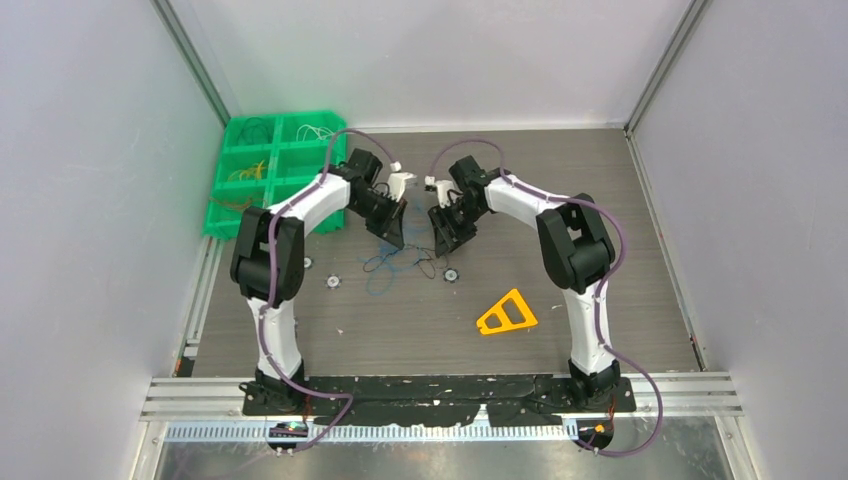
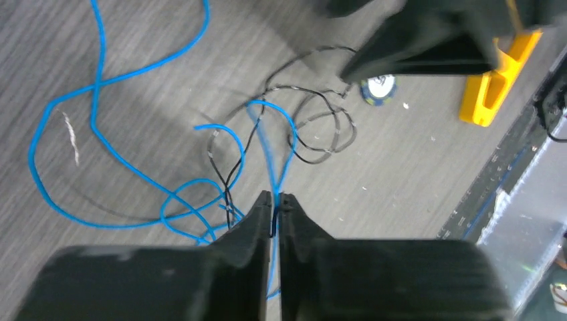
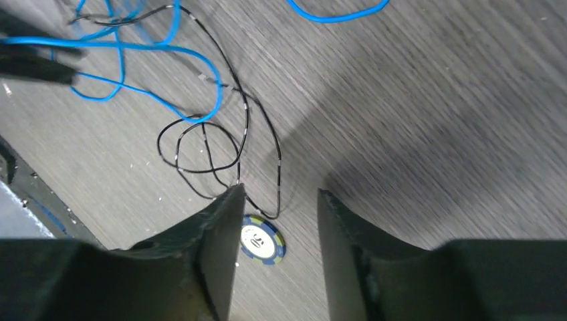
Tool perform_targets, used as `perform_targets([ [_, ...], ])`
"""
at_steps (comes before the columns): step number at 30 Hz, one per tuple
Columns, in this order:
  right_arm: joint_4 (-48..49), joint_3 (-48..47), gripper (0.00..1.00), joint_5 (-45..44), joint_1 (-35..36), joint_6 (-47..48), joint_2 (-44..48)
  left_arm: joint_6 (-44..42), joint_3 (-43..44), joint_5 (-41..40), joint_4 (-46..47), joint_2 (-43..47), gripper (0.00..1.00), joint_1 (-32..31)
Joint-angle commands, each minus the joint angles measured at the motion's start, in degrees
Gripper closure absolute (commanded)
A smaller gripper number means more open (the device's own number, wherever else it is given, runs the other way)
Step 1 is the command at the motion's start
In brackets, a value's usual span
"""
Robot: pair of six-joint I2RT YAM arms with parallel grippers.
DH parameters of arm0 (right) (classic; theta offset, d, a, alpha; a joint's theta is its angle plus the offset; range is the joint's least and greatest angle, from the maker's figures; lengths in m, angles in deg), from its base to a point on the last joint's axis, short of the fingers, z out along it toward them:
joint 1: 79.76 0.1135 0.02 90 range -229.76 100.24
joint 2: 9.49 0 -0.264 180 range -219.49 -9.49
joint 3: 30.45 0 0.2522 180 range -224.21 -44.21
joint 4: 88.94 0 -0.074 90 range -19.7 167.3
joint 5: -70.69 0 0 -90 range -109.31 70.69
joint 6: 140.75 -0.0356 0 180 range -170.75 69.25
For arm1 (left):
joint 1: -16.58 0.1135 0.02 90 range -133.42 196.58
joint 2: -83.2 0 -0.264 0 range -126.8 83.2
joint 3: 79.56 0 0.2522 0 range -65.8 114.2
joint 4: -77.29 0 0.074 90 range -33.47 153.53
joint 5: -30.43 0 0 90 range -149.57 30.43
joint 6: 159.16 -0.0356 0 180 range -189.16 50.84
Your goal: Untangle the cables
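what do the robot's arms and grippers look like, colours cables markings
Both the left arm and the right arm have white link shells with bulky black joint housings; a thick purple cable runs along each. The left gripper and right gripper are matte black with wedge-shaped, tapering jaws, and a small white part sits at each wrist. No markings show.

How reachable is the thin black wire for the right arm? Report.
Likely yes: the right gripper hangs with jaws open right at the thin black wire, its loop just ahead, nothing between them.
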Motion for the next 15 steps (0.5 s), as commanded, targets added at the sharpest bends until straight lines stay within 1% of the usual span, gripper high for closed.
perform_targets([
  [1, 1.7, -0.5, 0.54, -3.7, 1.3, -0.4, -1.0, -3.0, 1.0, 7.0, -2.4, 12.3, 1.0, -0.3],
  [3, 1.7, 0.2, 0.56, -4.6, 1.7, 0.1, -1.4, -2.0, 0.8, 7.9, -1.2, 18.5, 1.0, -0.3],
  [6, 1.7, 1.1, 0.63, -7.0, 2.4, 1.4, -2.2, -1.8, 5.0, 8.6, -3.9, 24.9, 1.0, -0.2],
  [7, 1.6, 1.2, 0.7, -7.5, 2.5, 1.8, -2.6, -2.1, 6.9, 8.7, -5.6, 26.3, 1.0, -0.2],
  [8, 1.5, 1.4, 0.73, -8.3, 2.5, 2.2, -2.8, -2.0, 9.0, 8.6, -6.7, 27.6, 1.0, -0.1],
  [9, 0.9, 1.4, 0.81, -8.6, 2.5, 2.8, -3.2, -1.7, 10.8, 8.4, -7.2, 28.7, 1.0, 0.3],
  [10, 0.1, 1.2, 0.85, -9.1, 2.5, 3.2, -3.4, -1.1, 12.6, 8.4, -7.3, 29.8, 1.0, 0.8],
  [11, -0.3, 1.2, 0.92, -9.3, 2.5, 3.9, -3.5, -0.3, 14.3, 8.6, -6.8, 30.7, 1.0, 1.5],
  [13, -0.9, 1.8, 0.94, -10.3, 2.5, 4.7, -3.3, 1.8, 17.7, 8.2, -4.6, 32.4, 1.0, 3.2],
  [15, -1.2, 2.9, 0.95, -11.8, 2.5, 5.4, -2.3, 4.4, 20.9, 7.5, -1.1, 33.9, 1.0, 5.2],
])
